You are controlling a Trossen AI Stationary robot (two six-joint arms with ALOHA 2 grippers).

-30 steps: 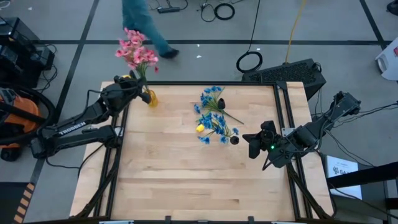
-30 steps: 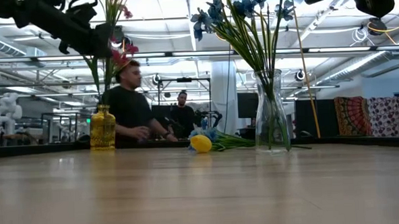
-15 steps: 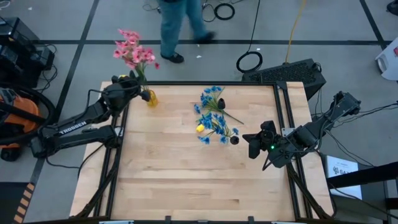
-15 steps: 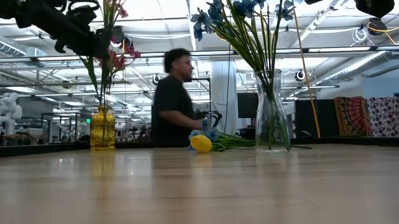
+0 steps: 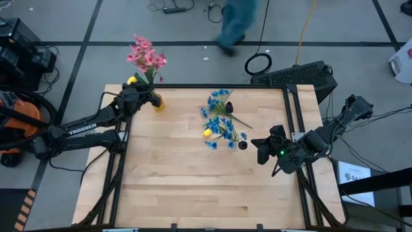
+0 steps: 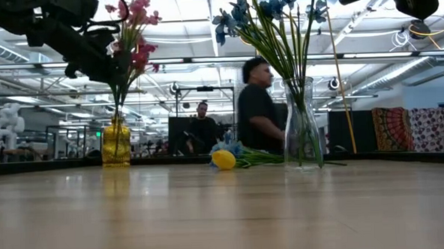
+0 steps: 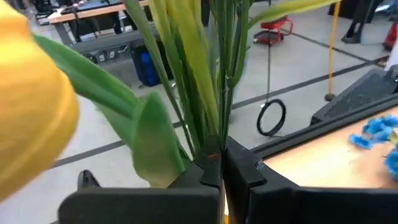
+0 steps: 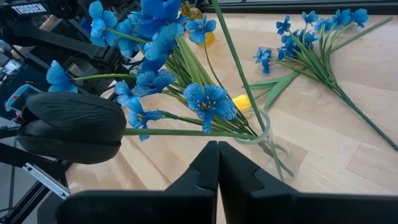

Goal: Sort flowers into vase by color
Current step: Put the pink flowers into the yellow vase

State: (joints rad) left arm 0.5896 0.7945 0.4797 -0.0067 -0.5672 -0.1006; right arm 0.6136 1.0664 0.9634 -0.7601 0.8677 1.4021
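Observation:
My left gripper (image 5: 141,96) (image 7: 220,159) is shut on a bunch of pink flowers (image 5: 147,54) (image 6: 131,29) standing over the small yellow vase (image 5: 156,102) (image 6: 116,143) at the table's far left. A yellow bud (image 7: 31,112) sits close beside that gripper. A clear glass vase (image 6: 302,128) (image 8: 255,133) near the table's middle holds blue flowers (image 8: 155,37) and a dark bud (image 8: 71,127). A blue sprig (image 5: 219,103) (image 8: 317,37) and a yellow bud (image 6: 223,160) lie on the table. My right gripper (image 5: 253,142) (image 8: 218,150) hovers shut, to the right of the clear vase. My left gripper pinches the pink bunch's green stems (image 7: 210,134) between its two fingers, well below the blooms and above the yellow vase's mouth. The fingers come from the table's left, lying across the stems. The bunch stands nearly upright, its lower stems reaching down to the vase's mouth (image 6: 117,118).
Bare wood (image 5: 193,187) fills the near half of the table. A second dark bud (image 5: 228,106) stands in the clear vase. A person (image 5: 235,19) (image 6: 259,115) walks on the floor beyond the far edge. A black case (image 5: 302,76) sits off the far right corner.
My left gripper has shifted a little toward the table's right and down, still shut on the stems. The pink bunch has sunk lower over the yellow vase and its blooms have swung right. The person has walked from left to right behind the table.

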